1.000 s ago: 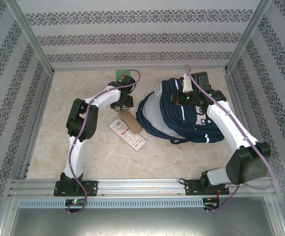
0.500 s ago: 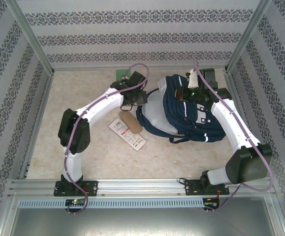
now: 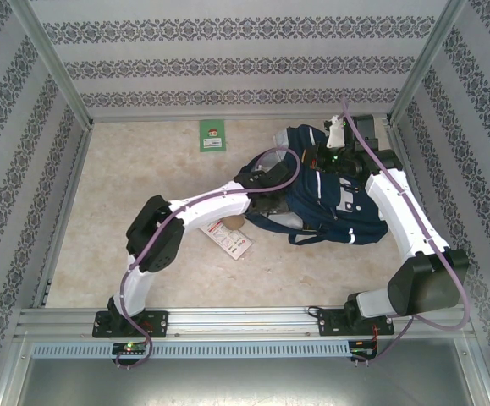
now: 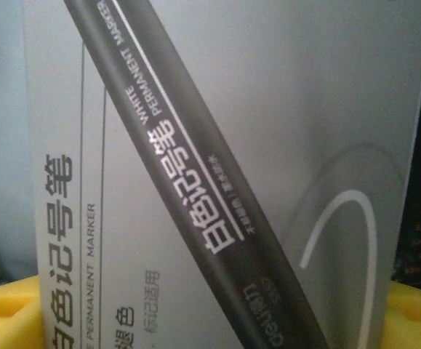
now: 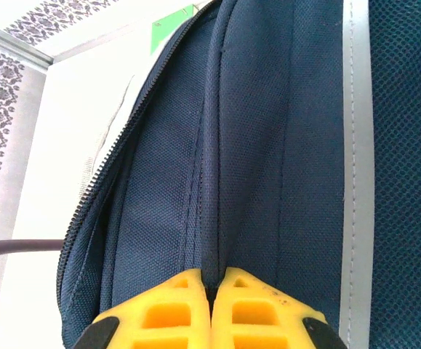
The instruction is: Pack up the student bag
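The student bag [image 3: 346,207], navy with white stripes, lies at the right of the table with its mouth facing left. My right gripper [image 3: 319,159] is shut on a fold of the bag's navy fabric [image 5: 268,145] near the zip; its yellow fingertips [image 5: 174,309] pinch the fold, with the gripper [image 5: 211,305] at the bottom of the right wrist view. My left gripper [image 3: 270,188] is at the bag's mouth. It is shut on a grey box of white permanent markers [image 4: 268,145], which sits between its yellow fingers [image 4: 6,313].
A green card [image 3: 212,135] lies at the back of the table. A flat white and red packet [image 3: 229,239] and a brown object [image 3: 236,222] lie left of the bag, partly under my left arm. Metal posts and patterned walls enclose the table.
My left arm has swung right, from beside the brown object to the bag's mouth. My right gripper has barely moved, and the bag lies about where it was.
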Tool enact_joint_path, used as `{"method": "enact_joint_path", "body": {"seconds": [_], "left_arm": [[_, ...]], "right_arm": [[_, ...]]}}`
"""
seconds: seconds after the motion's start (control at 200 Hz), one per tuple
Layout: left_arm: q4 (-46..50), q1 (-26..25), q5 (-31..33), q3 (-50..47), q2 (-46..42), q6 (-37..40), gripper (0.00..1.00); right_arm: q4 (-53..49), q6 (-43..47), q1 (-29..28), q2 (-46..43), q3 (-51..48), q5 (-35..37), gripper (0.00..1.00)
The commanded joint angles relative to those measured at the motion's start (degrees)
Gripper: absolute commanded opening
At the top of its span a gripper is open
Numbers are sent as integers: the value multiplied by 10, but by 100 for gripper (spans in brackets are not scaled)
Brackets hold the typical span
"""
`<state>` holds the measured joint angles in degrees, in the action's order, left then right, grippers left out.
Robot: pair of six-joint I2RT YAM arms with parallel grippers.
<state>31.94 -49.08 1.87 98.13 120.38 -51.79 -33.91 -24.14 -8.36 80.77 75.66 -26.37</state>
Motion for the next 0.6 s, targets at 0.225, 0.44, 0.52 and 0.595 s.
{"method": "enact_joint_path", "body": {"seconds": [0.225,0.44,0.52,0.595], "left_arm": [[-57,-8,12,70,69,-21,87],[-37,-7,18,82,71,-16,100],[-31,-5,24,80,63,-12,100],[-24,-3,30,74,52,-9,100]], "right_arm": [[86,-21,-4,-22,22,-65,0],[85,-17,-4,-23,17,-58,0],[85,-16,-3,-21,17,-57,0],[84,-13,-3,-19,19,-56,0]]}}
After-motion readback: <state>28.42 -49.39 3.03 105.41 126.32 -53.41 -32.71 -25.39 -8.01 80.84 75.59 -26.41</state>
